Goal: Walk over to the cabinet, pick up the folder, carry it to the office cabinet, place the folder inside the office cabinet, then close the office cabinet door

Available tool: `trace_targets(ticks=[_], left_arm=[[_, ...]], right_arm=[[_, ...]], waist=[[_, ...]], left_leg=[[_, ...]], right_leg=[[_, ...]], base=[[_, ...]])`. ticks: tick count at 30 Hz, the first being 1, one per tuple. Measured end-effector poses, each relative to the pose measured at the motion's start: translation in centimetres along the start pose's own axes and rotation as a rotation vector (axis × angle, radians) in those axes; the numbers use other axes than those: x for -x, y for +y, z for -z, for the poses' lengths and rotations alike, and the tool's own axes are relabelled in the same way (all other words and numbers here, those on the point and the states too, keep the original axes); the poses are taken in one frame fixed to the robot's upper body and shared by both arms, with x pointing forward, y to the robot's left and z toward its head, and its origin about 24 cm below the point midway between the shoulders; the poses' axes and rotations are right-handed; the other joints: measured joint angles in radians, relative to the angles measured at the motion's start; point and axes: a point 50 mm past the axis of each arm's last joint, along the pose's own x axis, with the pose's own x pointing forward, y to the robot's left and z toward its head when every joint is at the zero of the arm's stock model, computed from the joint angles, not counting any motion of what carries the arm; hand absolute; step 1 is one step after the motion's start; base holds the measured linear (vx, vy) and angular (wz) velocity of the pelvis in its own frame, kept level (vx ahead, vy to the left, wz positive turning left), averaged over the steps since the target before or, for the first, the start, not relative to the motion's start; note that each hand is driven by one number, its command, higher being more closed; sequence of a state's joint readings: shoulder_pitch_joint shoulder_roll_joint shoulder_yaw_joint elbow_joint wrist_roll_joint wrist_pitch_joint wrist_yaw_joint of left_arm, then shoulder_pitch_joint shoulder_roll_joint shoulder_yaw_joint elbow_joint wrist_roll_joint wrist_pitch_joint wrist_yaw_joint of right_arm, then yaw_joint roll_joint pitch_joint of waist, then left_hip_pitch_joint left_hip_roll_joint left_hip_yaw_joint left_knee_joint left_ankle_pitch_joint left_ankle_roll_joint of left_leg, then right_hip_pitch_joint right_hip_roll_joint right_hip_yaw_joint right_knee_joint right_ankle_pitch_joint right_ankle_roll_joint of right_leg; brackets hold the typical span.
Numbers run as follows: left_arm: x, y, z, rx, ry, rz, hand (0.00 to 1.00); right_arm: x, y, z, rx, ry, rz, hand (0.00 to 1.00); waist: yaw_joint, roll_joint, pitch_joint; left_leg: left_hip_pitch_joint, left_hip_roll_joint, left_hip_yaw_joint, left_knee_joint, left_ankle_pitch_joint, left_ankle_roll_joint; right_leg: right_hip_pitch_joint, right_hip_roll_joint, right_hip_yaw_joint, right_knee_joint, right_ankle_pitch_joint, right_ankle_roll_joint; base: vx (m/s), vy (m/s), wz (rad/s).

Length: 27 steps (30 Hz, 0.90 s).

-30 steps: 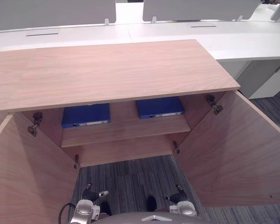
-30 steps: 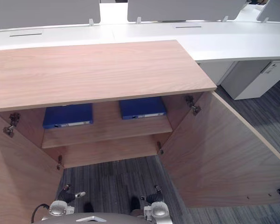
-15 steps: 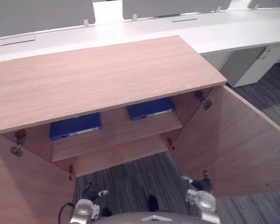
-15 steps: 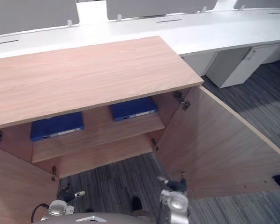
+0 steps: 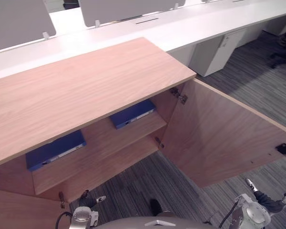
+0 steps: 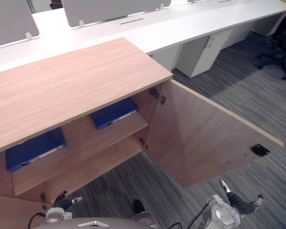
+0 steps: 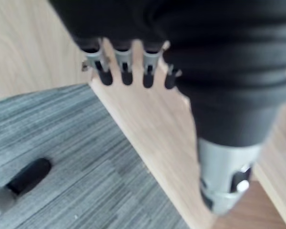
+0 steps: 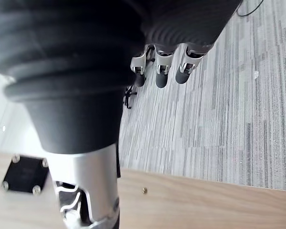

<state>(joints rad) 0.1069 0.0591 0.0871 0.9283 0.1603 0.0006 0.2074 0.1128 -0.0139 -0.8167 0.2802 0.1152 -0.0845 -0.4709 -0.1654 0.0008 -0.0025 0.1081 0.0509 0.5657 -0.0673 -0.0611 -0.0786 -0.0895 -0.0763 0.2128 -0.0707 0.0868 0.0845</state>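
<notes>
Two blue folders lie flat on the upper shelf of the wooden cabinet [image 5: 86,86], one at the left [image 5: 55,150] and one at the right [image 5: 132,113]. Both cabinet doors stand open. My left hand [image 5: 88,199] hangs low in front of the left door, fingers relaxed and empty; its fingers [image 7: 126,71] show above the door's edge and the carpet. My right hand [image 5: 268,202] is low at the far right, in front of the open right door [image 5: 224,138], open and empty. Its fingers [image 8: 162,71] point over grey carpet.
The right door swings far out and bears a black catch plate [image 5: 284,149]. The left door [image 5: 14,214] stands at the lower left. White desks [image 5: 181,28] with grey screens [image 5: 124,8] run behind the cabinet. A white pedestal [image 5: 214,52] and an office chair [image 5: 283,47] stand at the right.
The whole picture has swung, so the camera has turned to the right. My right hand has moved out to the right, in front of the open right door. The folders lie as before.
</notes>
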Motion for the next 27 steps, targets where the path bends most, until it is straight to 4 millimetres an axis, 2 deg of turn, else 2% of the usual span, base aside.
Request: trace_targets(ticks=[3,6,8,9,10,13,15,20,27], left_arm=[[0.1,-0.1,0.1,0.003,0.000,0.006,0.00],[0.1,-0.2,0.0,0.001,-0.004,0.020,0.00],[0.1,-0.4,0.0,-0.009,-0.003,0.032,0.00],[0.1,-0.5,0.0,-0.014,-0.005,0.036,0.00],[0.1,-0.6,-0.1,-0.024,-0.010,0.047,0.00],[0.1,-1.3,-0.7,-0.051,-0.032,0.081,0.00],[0.1,-1.6,-1.0,-0.070,-0.049,0.097,0.00],[0.3,-2.3,-1.0,-0.110,-0.070,0.129,0.00],[0.6,-3.0,-0.9,-0.161,-0.087,0.175,0.00]], right_arm=[[-0.7,0.0,-0.9,-0.044,-0.019,0.031,0.00],[-2.4,0.4,-3.1,-0.086,-0.072,0.043,0.00],[-4.3,1.4,-5.3,-0.091,-0.113,0.010,0.00],[-4.7,1.5,-5.7,-0.089,-0.122,0.005,0.00],[-5.4,1.8,-6.5,-0.088,-0.135,-0.004,0.00],[-6.6,3.0,-8.4,-0.050,-0.172,-0.081,0.00],[-7.0,4.0,-9.7,-0.001,-0.211,-0.149,0.00],[-7.4,5.2,-11.4,0.127,-0.278,-0.269,0.00],[-6.7,7.7,-13.3,0.322,-0.398,-0.419,0.00]], waist=[[-0.002,0.010,0.006],[-0.008,0.035,0.021],[-0.017,0.058,0.029],[-0.021,0.058,0.032],[-0.023,0.075,0.031],[-0.026,0.089,0.046],[-0.031,0.100,0.054],[-0.039,0.104,0.068],[-0.045,0.112,0.084]], left_leg=[[-0.004,0.008,0.025,0.050,-0.035,-0.001],[-0.005,0.010,0.049,0.079,-0.057,0.004],[-0.012,0.010,0.065,0.094,-0.072,0.005],[-0.016,0.010,0.065,0.099,-0.076,0.006],[-0.018,0.011,0.063,0.104,-0.080,0.006],[-0.020,0.015,0.060,0.119,-0.095,0.004],[-0.020,0.014,0.047,0.120,-0.099,0.006],[-0.024,0.011,0.024,0.121,-0.100,0.007],[-0.029,0.012,0.008,0.120,-0.099,0.007]], right_leg=[[0.000,0.001,0.024,0.001,-0.002,-0.003],[-0.005,0.001,0.044,0.002,-0.001,-0.002],[-0.017,0.001,0.055,0.002,-0.001,-0.001],[-0.020,0.001,0.054,0.002,0.000,-0.001],[-0.021,0.001,0.054,0.001,0.001,0.001],[-0.020,0.001,0.052,-0.001,0.001,0.001],[-0.019,0.001,0.049,-0.001,0.001,0.001],[-0.019,-0.005,0.030,-0.007,0.001,0.001],[-0.017,-0.007,-0.013,-0.009,0.006,0.010]], base=[[-0.01,-0.040,-0.28],[-0.01,-0.045,-0.27],[0.00,-0.037,-0.25],[0.01,-0.044,-0.12],[0.01,-0.049,-0.09],[0.00,-0.053,-0.10],[-0.02,-0.063,-0.08],[-0.06,-0.059,0.06],[-0.05,-0.067,0.04]])
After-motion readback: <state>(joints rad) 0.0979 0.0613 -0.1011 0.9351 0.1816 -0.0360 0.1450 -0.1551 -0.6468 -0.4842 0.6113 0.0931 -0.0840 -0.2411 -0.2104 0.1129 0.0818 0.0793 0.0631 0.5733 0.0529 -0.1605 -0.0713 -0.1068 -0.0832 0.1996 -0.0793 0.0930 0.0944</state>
